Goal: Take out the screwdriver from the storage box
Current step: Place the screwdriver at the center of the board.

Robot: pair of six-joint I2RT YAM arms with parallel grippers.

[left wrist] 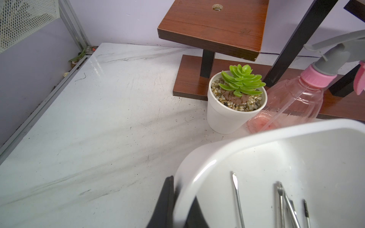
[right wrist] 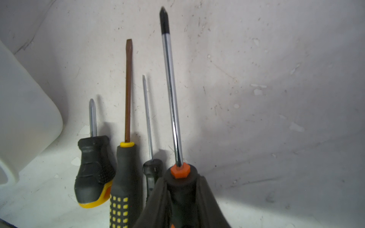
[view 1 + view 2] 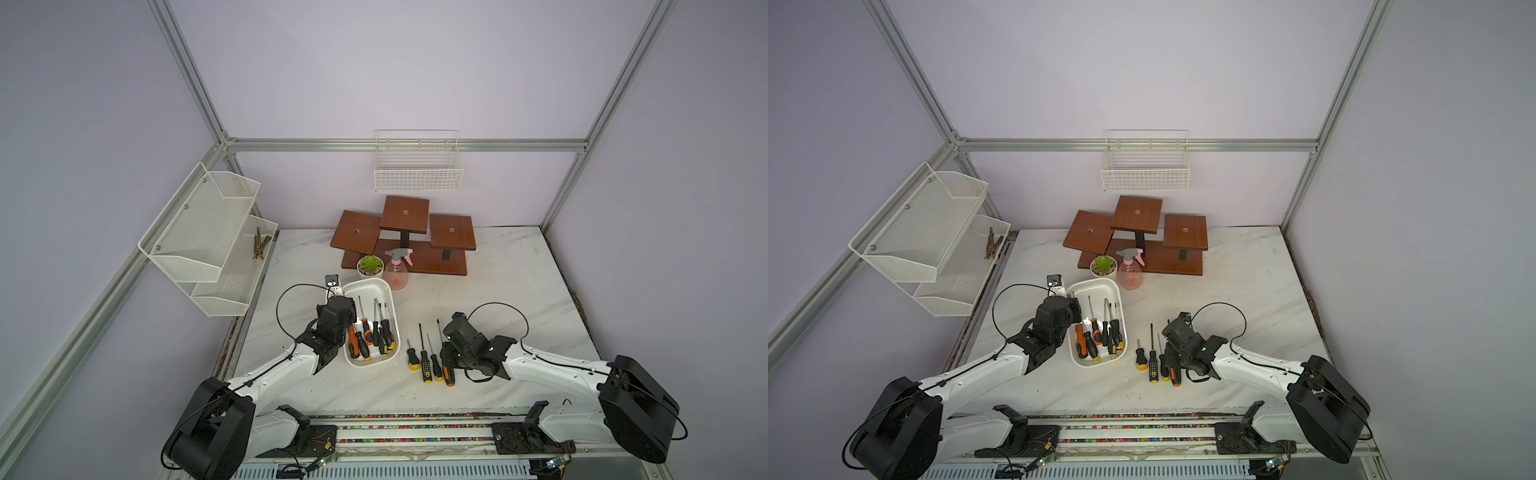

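Top views both show the marble counter (image 3: 519, 291) with the white storage box (image 3: 368, 291) just 9 o'clock of its centre. Several screwdrivers (image 3: 376, 332) lie inside, tips toward 12 o'clock. Left fingers (image 1: 166, 201) are clenched on the box's 9 o'clock rim, one outside the wall and one inside. At the box's 3 o'clock, outside it, right fingers (image 2: 158, 201) grasp the handle of an orange-collared screwdriver (image 2: 174, 118). Three more screwdrivers (image 3: 424, 361) lie just at its 9 o'clock.
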